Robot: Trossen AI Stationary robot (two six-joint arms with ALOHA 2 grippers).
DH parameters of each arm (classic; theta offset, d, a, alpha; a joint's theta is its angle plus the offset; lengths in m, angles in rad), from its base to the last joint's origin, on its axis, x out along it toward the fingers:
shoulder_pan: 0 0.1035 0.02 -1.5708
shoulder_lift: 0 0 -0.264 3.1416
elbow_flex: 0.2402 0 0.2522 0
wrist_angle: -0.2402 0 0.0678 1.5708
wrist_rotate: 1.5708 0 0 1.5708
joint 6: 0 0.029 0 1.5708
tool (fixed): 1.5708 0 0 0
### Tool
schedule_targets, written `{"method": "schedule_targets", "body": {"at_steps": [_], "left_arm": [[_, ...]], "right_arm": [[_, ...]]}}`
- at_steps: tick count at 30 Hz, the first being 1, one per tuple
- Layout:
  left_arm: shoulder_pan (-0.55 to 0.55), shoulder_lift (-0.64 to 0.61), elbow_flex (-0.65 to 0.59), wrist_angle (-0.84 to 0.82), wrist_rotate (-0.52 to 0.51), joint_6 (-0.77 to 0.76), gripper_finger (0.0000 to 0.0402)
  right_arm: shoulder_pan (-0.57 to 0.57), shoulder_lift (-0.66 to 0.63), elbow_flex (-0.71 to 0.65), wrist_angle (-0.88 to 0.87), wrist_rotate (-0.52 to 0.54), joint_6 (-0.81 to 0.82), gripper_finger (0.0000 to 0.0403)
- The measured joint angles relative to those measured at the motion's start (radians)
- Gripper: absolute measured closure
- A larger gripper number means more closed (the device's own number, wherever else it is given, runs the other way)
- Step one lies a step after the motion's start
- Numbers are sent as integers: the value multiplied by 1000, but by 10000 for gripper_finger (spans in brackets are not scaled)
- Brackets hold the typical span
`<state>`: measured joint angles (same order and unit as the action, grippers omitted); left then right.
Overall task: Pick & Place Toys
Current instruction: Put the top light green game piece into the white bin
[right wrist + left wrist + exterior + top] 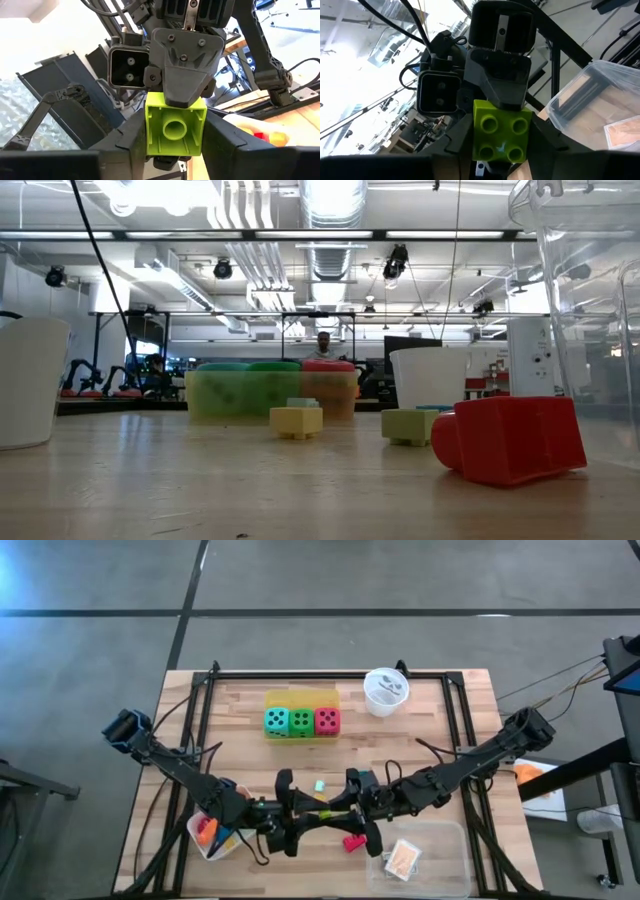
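Observation:
A lime green block (500, 132) hangs in the air between my two grippers, above the table's near middle (322, 802). My left gripper (500, 150) and my right gripper (175, 150) face each other, and both are shut on it. The block's studs face the left wrist camera, and its hollow underside (175, 129) faces the right wrist camera. The teal, green and red dice (300, 722) sit in a yellow tray. A red block (510, 440), a yellow block (296, 420), a green block (410, 425) and a teal block (319, 785) lie on the table. My left gripper pinches the block's two opposite side walls (477, 137) between its fingers, coming level from the table's left. The block is clear of the table, studs toward this gripper's wrist. My right gripper pinches the block's other two side walls (150, 135) between its fingers, coming level from the table's right. Its fingers stand crosswise to the left gripper's fingers (185, 65). The hollow underside faces this gripper's wrist.
A white tray (195, 840) with orange and blue blocks stands at the near left under my left arm. A clear tray (445, 840) with playing cards (402, 857) stands at the near right. A round white cup (385, 692) stands at the far right.

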<state>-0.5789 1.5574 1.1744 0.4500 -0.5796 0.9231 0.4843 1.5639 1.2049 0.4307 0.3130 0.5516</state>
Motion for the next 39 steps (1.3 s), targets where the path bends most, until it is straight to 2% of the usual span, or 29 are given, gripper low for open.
{"method": "schedule_targets", "body": {"at_steps": [4,8,14,20,29,34,39], "left_arm": [[0,0,0,0,-4,-29,274],[0,2,-2,-1,-7,-49,274],[-1,1,-1,-1,-7,-80,274],[-17,-22,3,-48,-55,-218,274],[-29,-90,91,-426,-86,-611,274],[-52,-95,190,-754,-184,-801,274],[-65,-96,310,-1147,-201,-1165,274]], "right_arm": [[-2,0,0,0,5,-7,212],[-2,-1,0,-2,7,-10,183],[-2,-1,0,-6,5,-8,171],[-1,-1,0,-17,10,-31,169],[-3,-2,-6,-67,84,-34,168],[-10,-2,-8,-172,84,-52,168],[-12,-2,-11,-346,84,17,168]]}}
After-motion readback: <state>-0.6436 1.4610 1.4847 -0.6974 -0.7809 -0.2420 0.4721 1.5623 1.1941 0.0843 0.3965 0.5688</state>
